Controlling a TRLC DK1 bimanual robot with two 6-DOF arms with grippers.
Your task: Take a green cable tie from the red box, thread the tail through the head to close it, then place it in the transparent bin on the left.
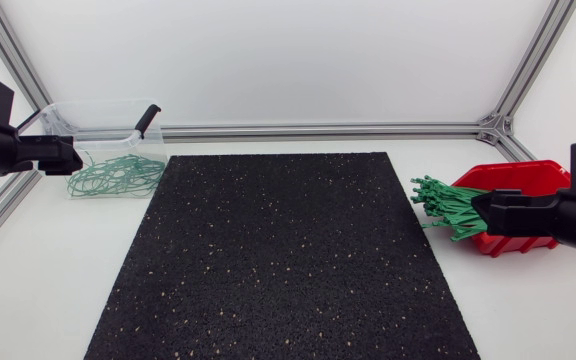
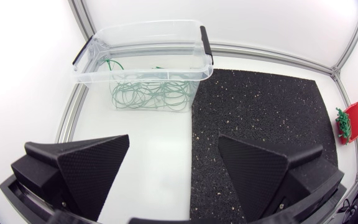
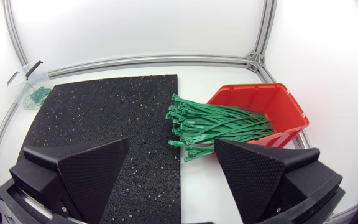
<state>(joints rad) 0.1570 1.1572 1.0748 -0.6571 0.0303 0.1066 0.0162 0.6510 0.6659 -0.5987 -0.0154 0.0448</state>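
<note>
Count: 1 red box [image 1: 528, 176], 1 transparent bin [image 1: 86, 112], 1 black mat [image 1: 278, 260], 2 arms. Green cable ties [image 1: 446, 205] lie in one thick bundle, too many to count. They rest in the red box at the bench's [image 1: 28, 290] right side. Their tails are inside and their heads spill out of the open front toward the mat. The heads reach the mat's right edge; cannot tell if they touch it.

The bin sits at the back left corner, just off the mat's left edge, with no clear strip of white bench between them. Closed tie loops [image 2: 148, 96] lie piled in it, tangled, so no count is possible. There are 2 black latches [image 2: 205, 43] on the bin rim, one at each end.

The left arm [image 1: 8, 150] comes in at the left edge, with its tip level with the bin's front left corner. The left jaws are released, with the fingers [image 2: 86, 168] spread wide and nothing between them. The right arm [image 1: 558, 215] comes in at the right edge, well above the bench, with its tip above the ties' tail end. The right jaws are released, with the fingers [image 3: 79, 174] wide apart and not touching the ties.

The mat spans the middle of the bench between bin and box. White bench margin shows to the left, to the right and behind it. A frame rail [image 1: 318, 130] runs along the back edge.
</note>
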